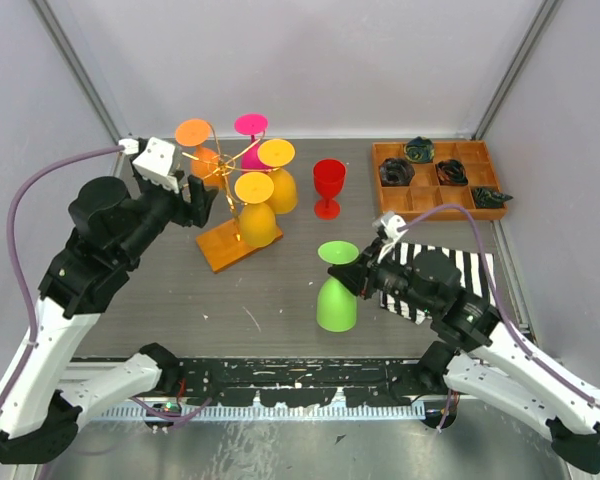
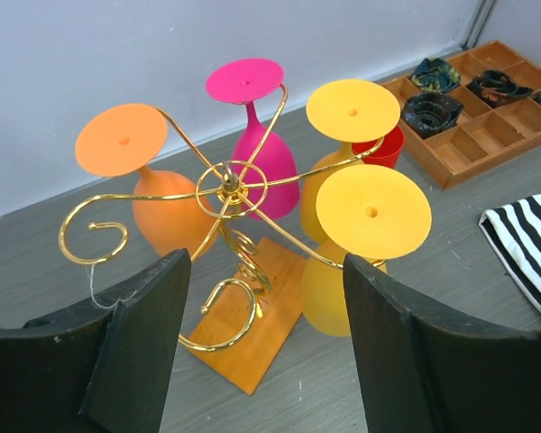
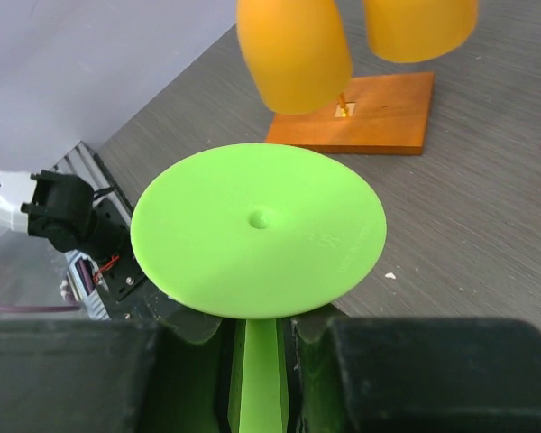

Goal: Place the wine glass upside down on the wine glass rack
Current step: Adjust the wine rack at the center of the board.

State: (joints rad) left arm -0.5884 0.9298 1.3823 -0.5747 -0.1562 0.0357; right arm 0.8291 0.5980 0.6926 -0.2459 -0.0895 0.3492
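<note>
The wine glass rack [image 1: 223, 168] is a gold wire stand on an orange-brown wooden base [image 2: 252, 311], at the left of the table. Several wine glasses hang upside down from it: an orange one [image 2: 162, 212], a pink one [image 2: 263, 162] and two yellow ones [image 2: 370, 212]. My left gripper [image 2: 266, 347] is open just in front of the rack, nothing between its fingers. A green wine glass [image 1: 337, 300] is held upside down in the air above the table's middle. My right gripper [image 3: 261, 365] is shut on its stem, just under the round foot [image 3: 258, 230].
A red wine glass [image 1: 328, 185] stands upright behind the green one, right of the rack. A compartmented wooden tray [image 1: 450, 205] with dark objects sits at the back right. A black-and-white striped cloth [image 1: 470, 268] lies under my right arm.
</note>
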